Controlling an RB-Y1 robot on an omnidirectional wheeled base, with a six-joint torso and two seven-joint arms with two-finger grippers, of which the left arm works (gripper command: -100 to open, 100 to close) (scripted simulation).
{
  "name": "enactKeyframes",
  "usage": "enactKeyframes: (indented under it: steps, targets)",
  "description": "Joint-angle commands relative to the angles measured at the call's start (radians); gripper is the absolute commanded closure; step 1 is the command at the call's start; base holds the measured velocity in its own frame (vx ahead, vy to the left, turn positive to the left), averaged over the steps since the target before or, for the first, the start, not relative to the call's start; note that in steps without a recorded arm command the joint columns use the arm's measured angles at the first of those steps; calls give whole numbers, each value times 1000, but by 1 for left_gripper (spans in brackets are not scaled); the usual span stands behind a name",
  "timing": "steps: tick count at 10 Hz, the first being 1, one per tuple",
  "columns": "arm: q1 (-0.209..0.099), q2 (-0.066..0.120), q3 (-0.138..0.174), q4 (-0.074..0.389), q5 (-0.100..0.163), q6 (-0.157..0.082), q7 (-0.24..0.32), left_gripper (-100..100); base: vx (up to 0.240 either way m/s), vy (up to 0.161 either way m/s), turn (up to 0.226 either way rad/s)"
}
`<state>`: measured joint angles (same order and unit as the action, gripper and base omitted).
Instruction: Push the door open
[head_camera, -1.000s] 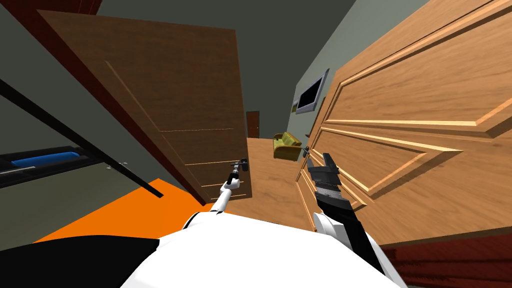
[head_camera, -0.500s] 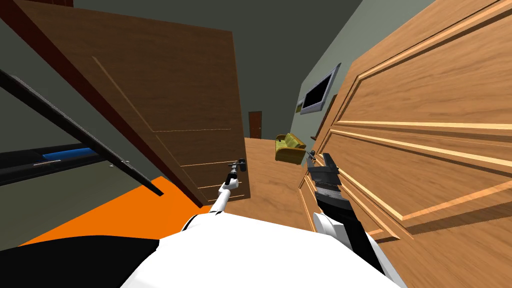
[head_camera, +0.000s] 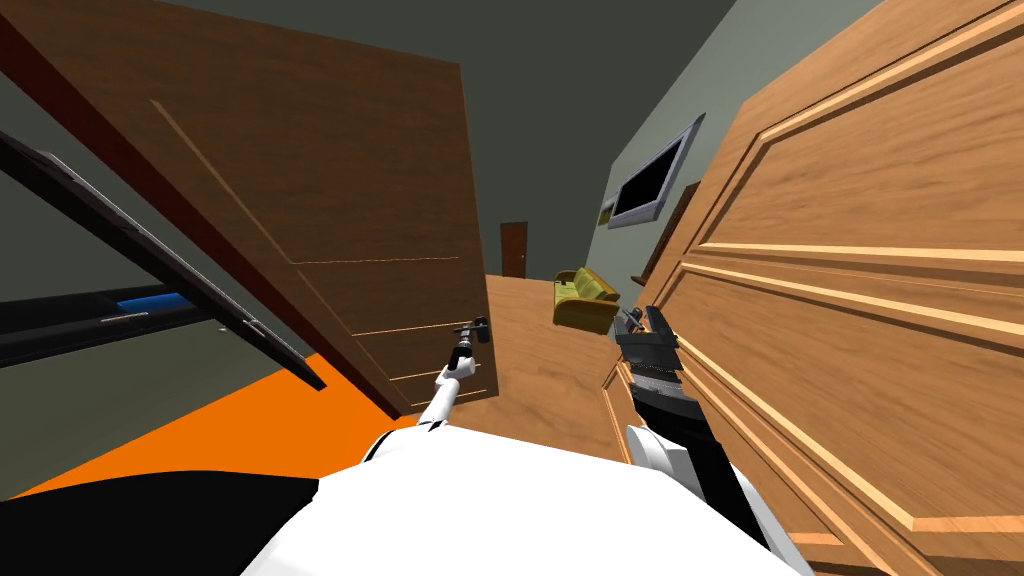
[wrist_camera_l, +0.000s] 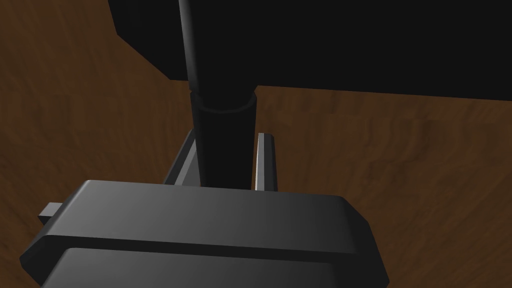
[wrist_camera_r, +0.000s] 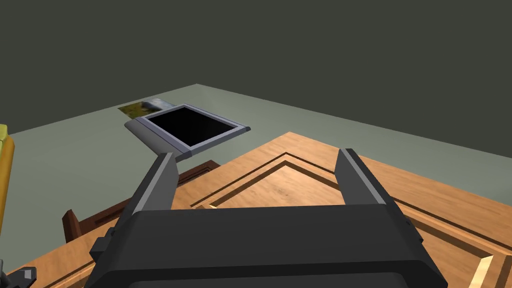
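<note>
At the dark brown wooden door (head_camera: 330, 180), my left gripper (head_camera: 479, 329) stays clamped on its black handle (wrist_camera_l: 222, 135), right gripper (wrist_camera_r: 256, 158) apart; I've rolled forward, so it's partly open.

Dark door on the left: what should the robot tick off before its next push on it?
1. Left tool shut on the dark handle: ok.
2. Dark door ajar, with a gap ahead: ok.
3. Sofa far beyond the doorway, out of the swing: ok.
4. Right tool open and holding nothing: ok.
5. Right tool apart from the light door: cannot tell.
6. Room behind the dark door for it to swing further: cannot tell.
</note>
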<state>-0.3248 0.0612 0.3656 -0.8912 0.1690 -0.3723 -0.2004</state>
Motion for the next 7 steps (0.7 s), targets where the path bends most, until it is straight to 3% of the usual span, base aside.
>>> enactKeyframes:
  steps: [1,7]
  targets:
    - [-5,6,1,10,-1,-4,3,100,99,-32,89]
    - [-30,30,6,59,-9,-22,21,100,191,-26,114]
